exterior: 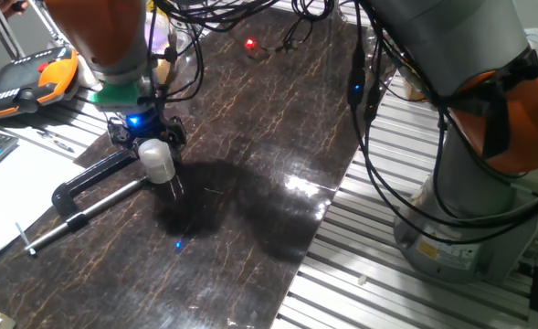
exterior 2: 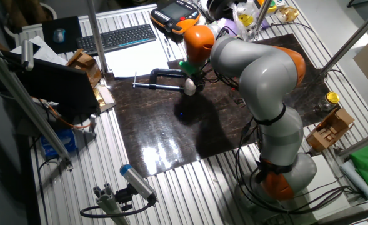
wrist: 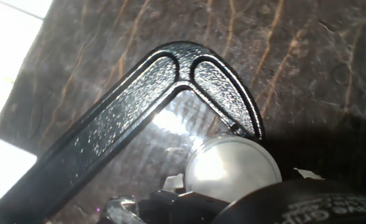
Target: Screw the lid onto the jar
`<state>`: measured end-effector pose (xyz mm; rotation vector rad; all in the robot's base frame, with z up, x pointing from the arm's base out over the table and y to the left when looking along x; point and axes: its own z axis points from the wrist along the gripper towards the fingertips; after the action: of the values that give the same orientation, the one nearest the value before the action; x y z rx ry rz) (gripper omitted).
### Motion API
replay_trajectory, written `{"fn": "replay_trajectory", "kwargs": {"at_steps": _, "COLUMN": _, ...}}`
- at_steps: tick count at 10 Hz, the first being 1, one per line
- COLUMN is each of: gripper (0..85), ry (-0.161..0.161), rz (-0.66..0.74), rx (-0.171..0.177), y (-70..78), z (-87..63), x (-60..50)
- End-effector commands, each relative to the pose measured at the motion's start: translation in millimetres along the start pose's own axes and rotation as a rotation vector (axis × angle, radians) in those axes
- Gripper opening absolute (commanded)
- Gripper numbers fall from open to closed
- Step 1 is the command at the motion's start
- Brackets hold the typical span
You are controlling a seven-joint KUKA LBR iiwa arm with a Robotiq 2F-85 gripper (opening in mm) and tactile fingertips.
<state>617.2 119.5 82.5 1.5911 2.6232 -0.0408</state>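
Near the worktop's left edge lies the black C-clamp (exterior: pixel 95 187). Just right of its curved frame, the gripper (exterior: pixel 150 146) hovers over the dark mat, open by the whitish jar (exterior: pixel 156 159).

My gripper (exterior: pixel 156 146) hangs above the dark mat (exterior: pixel 250 137), my fingers open and empty, just beside the clamp (exterior: pixel 90 183) lying on that mat's edge.
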Motion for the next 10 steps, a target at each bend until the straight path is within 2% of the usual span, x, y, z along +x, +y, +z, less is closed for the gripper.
{"fn": "replay_trajectory", "kwargs": {"at_steps": 1, "gripper": 85.0, "ry": 0.01, "rz": -1.073, "rx": -0.075, "y": 0.1, "z": -0.7, "x": -0.4}}
{"fn": "replay_trajectory", "kwargs": {"at_steps": 3, "gripper": 85.0, "ry": 0.002, "rz": -1.136, "rx": -0.067, "y": 0.3, "z": -1.1, "x": -0.4}}
{"fn": "replay_trajectory", "kwargs": {"at_steps": 7, "gripper": 85.0, "ry": 0.008, "rz": -1.197, "rx": -0.089, "y": -0.3, "z": -0.4, "x": 0.1}}
{"fn": "replay_trajectory", "kwargs": {"at_steps": 10, "gripper": 85.0, "ry": 0.002, "rz": -1.222, "rx": -0.083, "y": -0.5, "z": 0.4, "x": 0.1}}
